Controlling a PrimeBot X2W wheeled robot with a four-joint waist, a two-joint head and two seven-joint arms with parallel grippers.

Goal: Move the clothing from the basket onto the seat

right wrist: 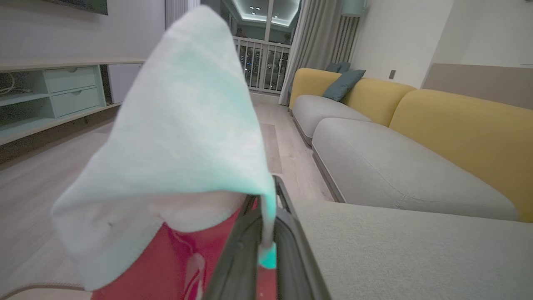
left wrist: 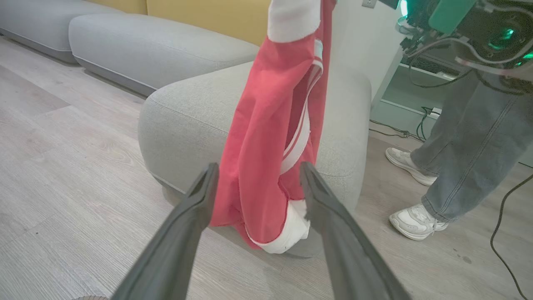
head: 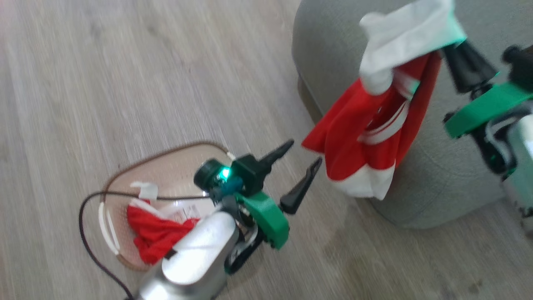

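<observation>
Wood floor under everything. Along the far side, a grey-and-yellow sofa. Nearer, the seat: broad, grey-green, rounded at the corner, top bare in the right wrist view. Close behind its far corner, a person's jeans legs and white shoes.

Clothing next, in two lots. One red-and-white garment dangling off the seat's near corner, white panel bunched on top, hem down beside the seat's side, not yet laid on the top. Clamped at that white upper fold by the right hand, fingers together on the cloth. A second red garment crumpled in the basket's near end, partly behind the left forearm.

Basket on the floor, well apart from the seat, a dark cable looping past its left edge.

Left hand spread wide, holding nothing, tips near the dangling hem; touching or not, hard to say.

Handling, by judgement: light, limp, apt to swing, drag and catch on the seat's edge. Best raised clear of the corner before letting go. For the basket piece, pinch a thick bunched fold, away from the perforated wall and handles. Mind the cable and the person's feet.
</observation>
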